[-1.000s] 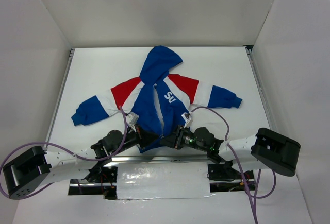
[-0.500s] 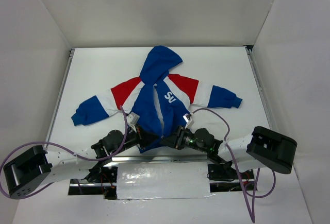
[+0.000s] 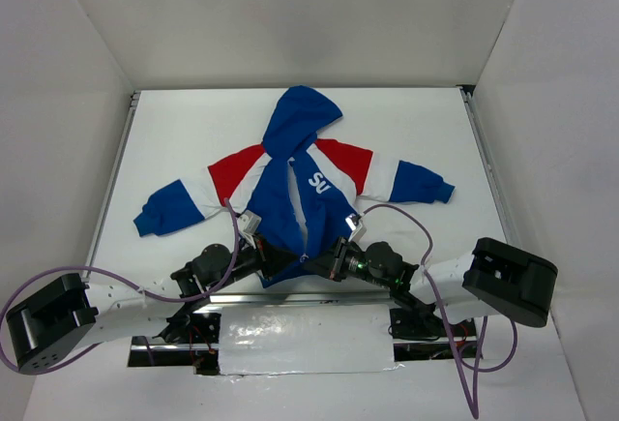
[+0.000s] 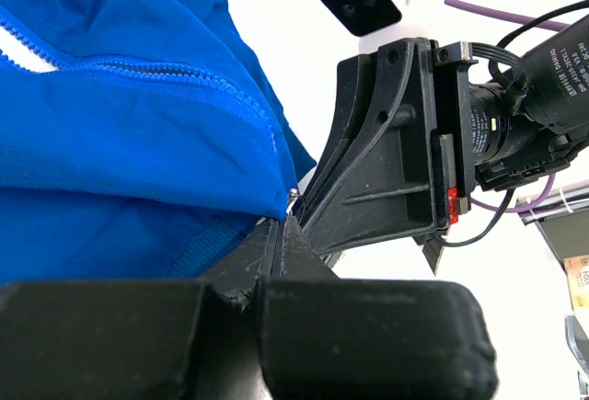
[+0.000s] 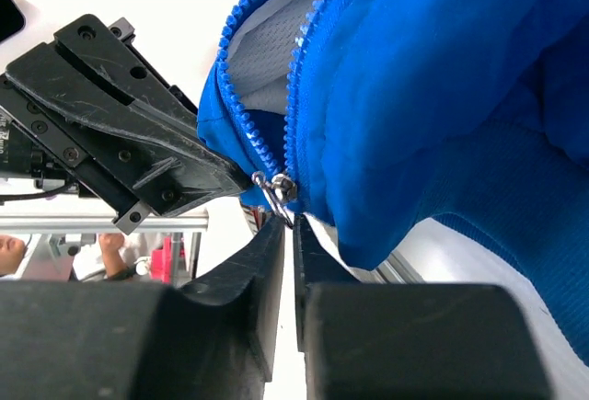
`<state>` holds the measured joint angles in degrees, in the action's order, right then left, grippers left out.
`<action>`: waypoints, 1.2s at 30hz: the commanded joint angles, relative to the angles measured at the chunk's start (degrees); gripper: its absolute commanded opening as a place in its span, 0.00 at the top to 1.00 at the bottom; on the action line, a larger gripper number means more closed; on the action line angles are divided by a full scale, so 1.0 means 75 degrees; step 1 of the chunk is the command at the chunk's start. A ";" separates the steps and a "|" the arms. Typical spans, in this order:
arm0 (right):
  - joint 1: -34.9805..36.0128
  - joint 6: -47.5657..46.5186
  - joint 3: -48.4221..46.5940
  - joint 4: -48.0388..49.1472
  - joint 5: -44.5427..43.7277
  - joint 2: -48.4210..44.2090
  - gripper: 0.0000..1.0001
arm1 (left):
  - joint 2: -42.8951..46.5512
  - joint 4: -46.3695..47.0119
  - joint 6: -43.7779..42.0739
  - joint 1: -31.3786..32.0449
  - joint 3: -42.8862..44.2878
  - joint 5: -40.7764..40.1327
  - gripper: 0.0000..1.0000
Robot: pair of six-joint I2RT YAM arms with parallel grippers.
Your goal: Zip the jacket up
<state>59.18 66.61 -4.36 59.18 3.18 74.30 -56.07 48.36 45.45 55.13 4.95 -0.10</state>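
Observation:
The blue jacket lies flat with its hood toward the back, its front open and the zipper teeth apart. Both grippers meet at its bottom hem. My left gripper is shut on the hem corner of one front panel; its jaws are pressed together. My right gripper is shut on the thin metal zipper pull, with the silver slider just above its tips. The teeth above the slider are apart, showing white lining.
The right gripper's black body sits close in front of the left jaws, and the left gripper's body is close to the right jaws. The table's metal front rail runs just in front of both. White walls enclose the table.
The right arm's outer link has shifted slightly left. The left gripper stays shut and the right one has closed at the jacket's hem, both almost unmoved.

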 commanded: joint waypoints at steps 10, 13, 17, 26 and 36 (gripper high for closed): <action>0.0055 0.0200 0.0019 -0.0259 -0.0261 -0.0742 1.00 | 0.0082 0.0513 -0.0013 -0.0004 0.0090 0.0048 1.00; 0.0043 0.0423 -0.0168 -0.1240 -0.0236 -0.1187 1.00 | 0.0105 0.0501 -0.0048 -0.0015 0.0055 0.0048 1.00; 0.0055 0.0552 -0.0718 -0.2697 -0.0389 -0.1761 1.00 | 0.0094 0.0560 -0.0107 -0.0004 0.0043 0.0048 1.00; 0.0043 0.1394 -0.1914 -0.5440 -0.0272 -0.2066 1.00 | 0.0047 0.0630 -0.0271 -0.0015 0.0043 0.0294 1.00; 0.0067 0.2029 -0.2853 -0.7797 -0.0155 -0.2957 0.95 | 0.0234 0.0384 -0.0435 -0.0015 0.0043 0.0236 1.00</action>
<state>59.29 79.96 -23.22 5.93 2.44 54.35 -55.46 48.49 43.72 55.13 4.95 0.40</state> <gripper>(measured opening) 0.045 0.037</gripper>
